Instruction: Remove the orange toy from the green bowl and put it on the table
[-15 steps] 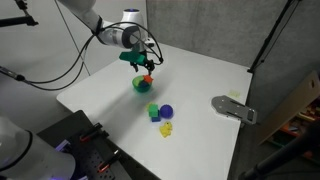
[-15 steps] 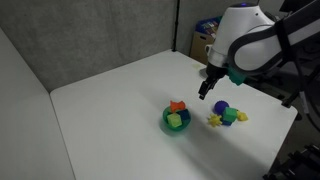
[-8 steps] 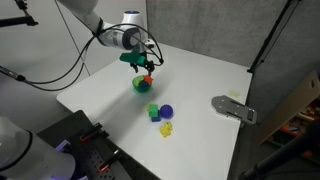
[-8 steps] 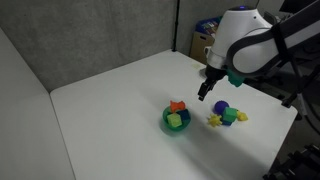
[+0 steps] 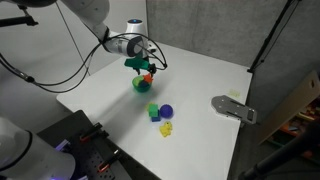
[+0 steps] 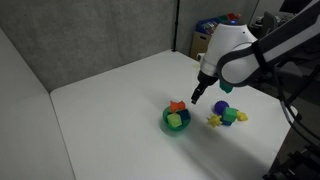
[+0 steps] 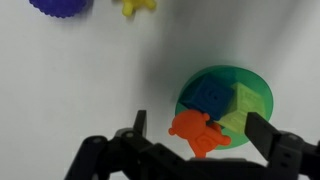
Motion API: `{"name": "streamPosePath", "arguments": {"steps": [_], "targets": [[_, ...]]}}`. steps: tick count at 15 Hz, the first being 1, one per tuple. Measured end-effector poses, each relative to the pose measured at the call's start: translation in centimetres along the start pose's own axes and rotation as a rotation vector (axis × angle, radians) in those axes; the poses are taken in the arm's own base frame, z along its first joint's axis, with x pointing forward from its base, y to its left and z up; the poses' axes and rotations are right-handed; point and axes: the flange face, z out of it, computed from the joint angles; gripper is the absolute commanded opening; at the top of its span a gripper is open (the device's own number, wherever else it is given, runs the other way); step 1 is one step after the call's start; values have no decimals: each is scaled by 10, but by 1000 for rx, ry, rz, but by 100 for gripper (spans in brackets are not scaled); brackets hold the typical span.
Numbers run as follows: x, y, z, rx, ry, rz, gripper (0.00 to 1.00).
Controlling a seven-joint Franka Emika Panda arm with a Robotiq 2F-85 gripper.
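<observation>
So the knobby orange-red plastic toy point(image 7: 197, 132) is perched on the edge of the small round green bowl point(image 7: 258, 80), which sits on the big white table point(image 6: 110, 100). The end effector point(image 7: 198, 122) hangs right over it, fingers spread wide and gripping nothing.

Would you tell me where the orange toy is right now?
In the wrist view, the orange toy rests on the green bowl's left rim, under the open gripper.
</observation>
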Motion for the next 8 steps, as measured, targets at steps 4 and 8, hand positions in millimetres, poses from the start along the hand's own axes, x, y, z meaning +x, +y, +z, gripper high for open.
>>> {"name": "streamPosePath", "arguments": {"steps": [4, 8], "targets": [[13, -4, 24, 18, 16, -53, 100], [26, -4, 43, 31, 27, -101, 100]]}}
